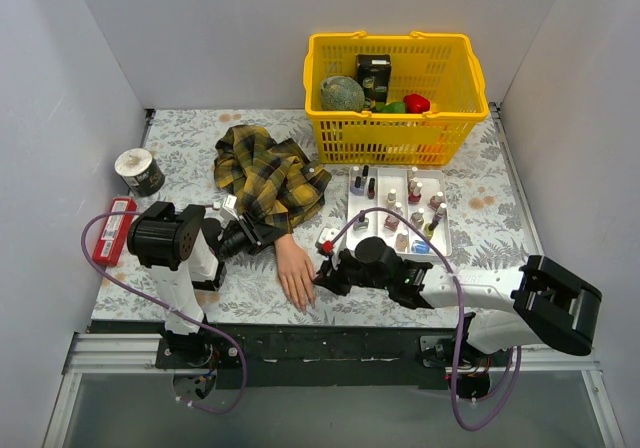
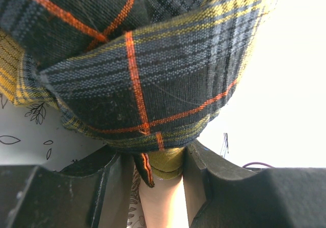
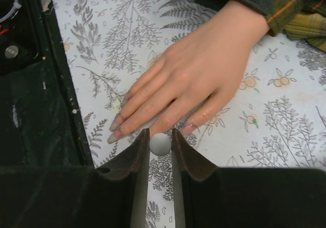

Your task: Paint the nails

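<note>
The peach mannequin hand point(image 1: 297, 273) lies palm down on the patterned table, its arm in a yellow-and-black plaid sleeve point(image 1: 265, 173). In the right wrist view its long nails point(image 3: 114, 136) show at the fingertips, one point(image 3: 187, 129) with a wet sheen around it. My right gripper point(image 3: 160, 136) is shut on a round grey cap point(image 3: 160, 143) seen end-on, right at the tip of a middle finger, whose nail is hidden behind it. My left gripper point(image 2: 155, 162) is closed around the wrist point(image 2: 163, 202) at the sleeve cuff point(image 2: 165, 159).
A white tray point(image 1: 437, 247) with several nail polish bottles stands right of the hand. A yellow basket point(image 1: 392, 98) is at the back, a tape roll point(image 1: 139, 171) and a red object point(image 1: 112, 230) at the left.
</note>
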Robot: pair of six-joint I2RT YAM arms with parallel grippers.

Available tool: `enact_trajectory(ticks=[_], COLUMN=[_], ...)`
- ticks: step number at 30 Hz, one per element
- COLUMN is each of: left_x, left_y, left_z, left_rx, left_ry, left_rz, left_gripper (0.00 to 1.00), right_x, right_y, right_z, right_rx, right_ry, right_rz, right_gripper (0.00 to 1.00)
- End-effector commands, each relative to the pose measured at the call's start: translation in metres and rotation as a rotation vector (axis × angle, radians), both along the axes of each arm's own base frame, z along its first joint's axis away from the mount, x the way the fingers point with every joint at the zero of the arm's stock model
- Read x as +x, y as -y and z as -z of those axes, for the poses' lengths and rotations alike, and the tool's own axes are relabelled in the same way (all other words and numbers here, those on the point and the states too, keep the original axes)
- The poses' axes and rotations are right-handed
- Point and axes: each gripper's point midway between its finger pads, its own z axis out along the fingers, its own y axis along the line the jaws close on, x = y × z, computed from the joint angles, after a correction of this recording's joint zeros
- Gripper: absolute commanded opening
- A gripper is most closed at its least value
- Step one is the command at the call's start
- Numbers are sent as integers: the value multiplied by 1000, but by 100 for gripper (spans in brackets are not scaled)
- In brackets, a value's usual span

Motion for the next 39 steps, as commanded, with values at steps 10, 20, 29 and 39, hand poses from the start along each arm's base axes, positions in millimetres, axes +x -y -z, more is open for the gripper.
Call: enact_trajectory(ticks=[10, 20, 29, 39], left_x=[-7, -8, -9, -8], left_y=[2, 2, 3, 3], left_z=[-5, -8, -10, -11], left_rx=[37, 33, 28, 28], left_ry=[86, 93, 97, 100], left_rz=[42, 44, 46, 44], left_gripper=[17, 17, 17, 17], right_x=[-39, -44, -44, -42], right_y=[-31, -43, -50, -52], right_z=[-9, -8, -4, 2], right_rx=[38, 31, 10, -9], right_ry=[8, 5, 4, -1], right_rz=[-211, -238, -241, -236], right_gripper=[1, 1, 1, 1])
